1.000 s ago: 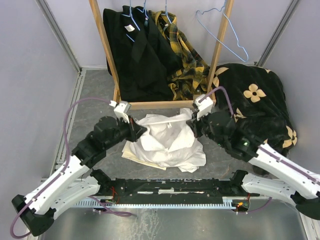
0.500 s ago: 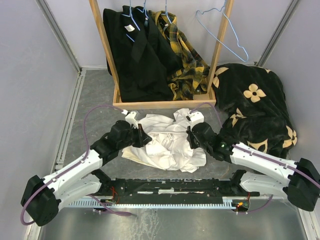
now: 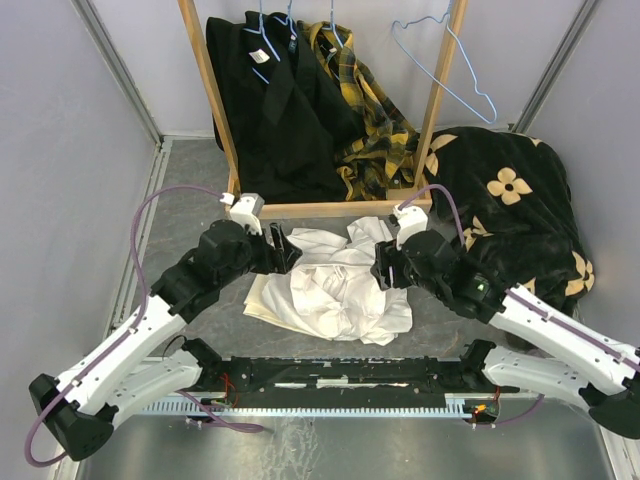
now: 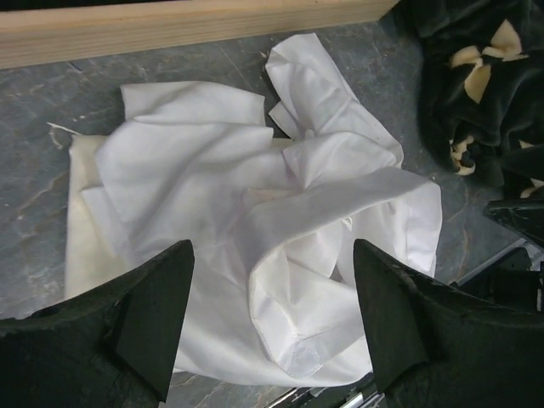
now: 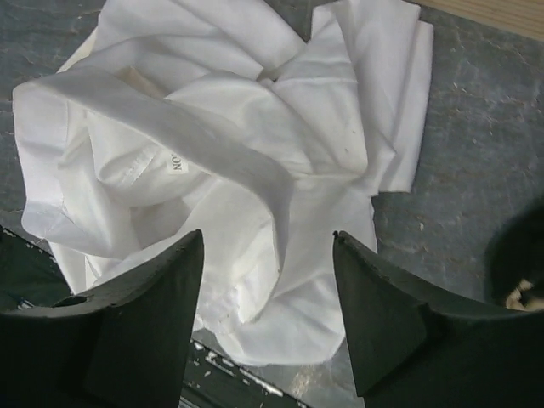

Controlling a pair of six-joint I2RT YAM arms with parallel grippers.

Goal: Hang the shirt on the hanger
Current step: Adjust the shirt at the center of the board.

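Both wide and empty, left gripper (image 4: 272, 251) and right gripper (image 5: 268, 238) over shirt (image 3: 335, 290); hanger (image 3: 447, 72) only overhead.

Wooden rack (image 3: 330, 209): light frame at the far side, bottom bar on the grey table (image 3: 190, 220).
Black garments (image 3: 275, 110): hanging inside the rack, on the left.
Plaid garment (image 3: 375, 130): yellow and black, hanging just right of them.
Flowered blanket (image 3: 510, 210): black with cream flowers, heaped right of the rack.
Cream cloth (image 3: 262, 297): flat on the table.
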